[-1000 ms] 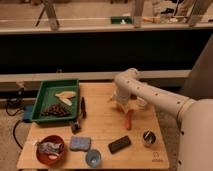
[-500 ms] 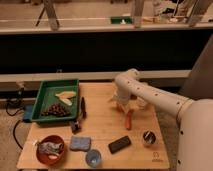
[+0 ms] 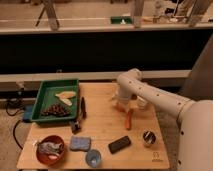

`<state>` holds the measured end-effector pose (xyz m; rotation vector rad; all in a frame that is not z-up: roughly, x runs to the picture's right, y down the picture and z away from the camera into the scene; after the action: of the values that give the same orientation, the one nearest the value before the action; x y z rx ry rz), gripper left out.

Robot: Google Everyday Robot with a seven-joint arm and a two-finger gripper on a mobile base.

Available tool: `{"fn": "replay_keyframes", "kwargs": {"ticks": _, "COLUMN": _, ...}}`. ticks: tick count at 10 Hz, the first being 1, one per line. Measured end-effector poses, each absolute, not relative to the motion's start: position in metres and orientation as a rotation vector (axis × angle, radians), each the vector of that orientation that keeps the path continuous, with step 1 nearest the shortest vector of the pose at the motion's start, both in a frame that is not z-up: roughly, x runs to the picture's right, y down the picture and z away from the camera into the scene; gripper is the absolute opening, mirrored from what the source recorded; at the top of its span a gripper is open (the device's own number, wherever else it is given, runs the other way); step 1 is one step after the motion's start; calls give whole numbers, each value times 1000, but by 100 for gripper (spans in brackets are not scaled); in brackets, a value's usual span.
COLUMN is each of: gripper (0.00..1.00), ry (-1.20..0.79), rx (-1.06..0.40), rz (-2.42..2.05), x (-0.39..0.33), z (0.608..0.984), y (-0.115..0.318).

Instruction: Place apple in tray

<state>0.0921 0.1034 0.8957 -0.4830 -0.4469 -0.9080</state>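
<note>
The green tray (image 3: pixel 44 92) stands at the table's left rear, holding pale yellow pieces and a dark cluster. My white arm reaches in from the right and bends down at the table's middle rear. The gripper (image 3: pixel 122 103) hangs low over the tabletop there, well to the right of the tray. A small yellow-orange patch, the apple (image 3: pixel 120 106), shows right at the gripper's lower end, partly hidden by it. I cannot tell whether the gripper touches it.
A white cup (image 3: pixel 142 103) stands just right of the gripper and an orange carrot (image 3: pixel 129 119) lies in front of it. A dark tool (image 3: pixel 82 107), red bowl (image 3: pixel 50 149), blue sponge (image 3: pixel 79 143), blue cup (image 3: pixel 93 158), black phone (image 3: pixel 119 144) and metal can (image 3: pixel 148 137) lie nearer the front.
</note>
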Motion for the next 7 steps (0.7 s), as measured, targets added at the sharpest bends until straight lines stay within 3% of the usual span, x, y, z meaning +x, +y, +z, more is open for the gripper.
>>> {"fn": "replay_keyframes", "kwargs": {"ticks": 7, "gripper": 80, "ry": -454, "rx": -472, "rz": -935, "x": 103, "z": 919, "y": 103}}
